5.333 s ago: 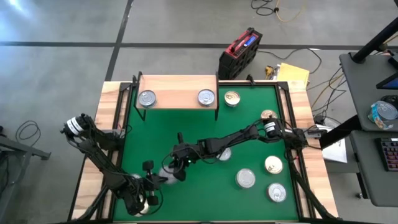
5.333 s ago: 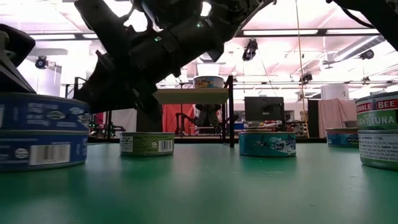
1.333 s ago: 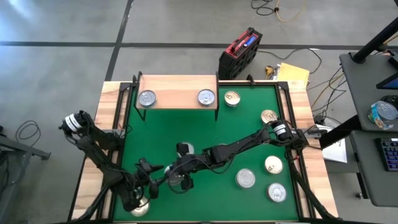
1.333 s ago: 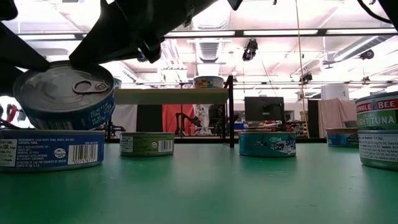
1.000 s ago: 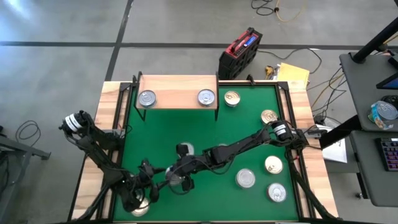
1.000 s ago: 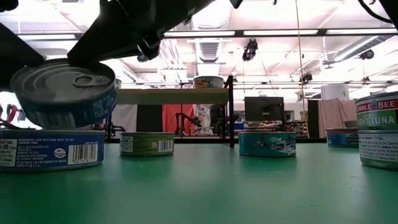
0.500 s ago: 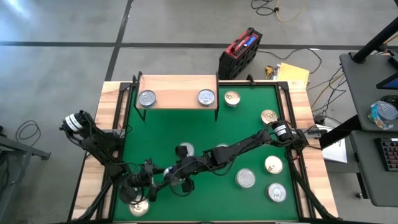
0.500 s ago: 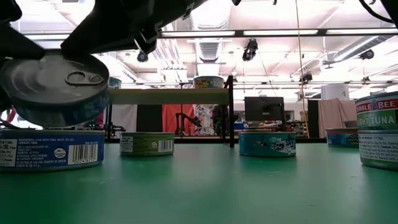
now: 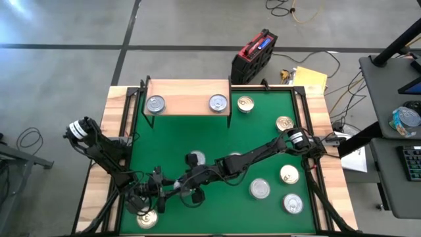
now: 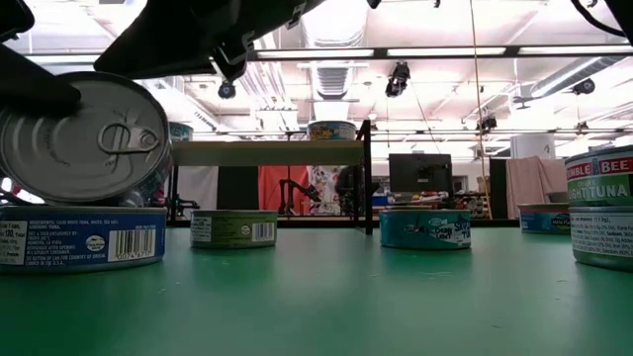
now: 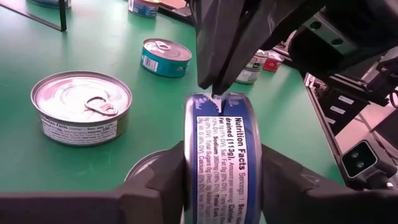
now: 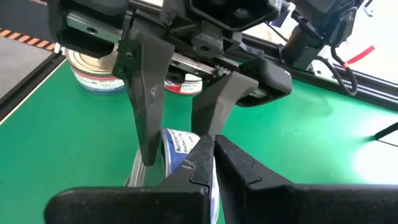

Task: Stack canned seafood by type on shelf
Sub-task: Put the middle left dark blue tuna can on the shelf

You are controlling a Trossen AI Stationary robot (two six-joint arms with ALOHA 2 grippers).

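The arms hide the blue tuna tin (image 11: 222,158) from above; it stands on edge over the green mat (image 9: 197,135), pinched by the right end effector (image 12: 210,155), fingers clenched on its rim, and clamped across its faces by the left end effector (image 11: 221,180). Two tins sit on the shelf (image 9: 187,92); eight more lie visible on the mat.

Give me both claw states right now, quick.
Left claw: closed on the flat faces of the blue tin, which stands on edge.
Right claw: shut, pinching that tin's rim.

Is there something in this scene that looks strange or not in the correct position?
Yes. One blue tin stands on its edge in the air, not flat like the others. The left gripper clamps its two faces, while the right gripper, jaws shut, pinches its rim. It hangs above another tin on the green mat.
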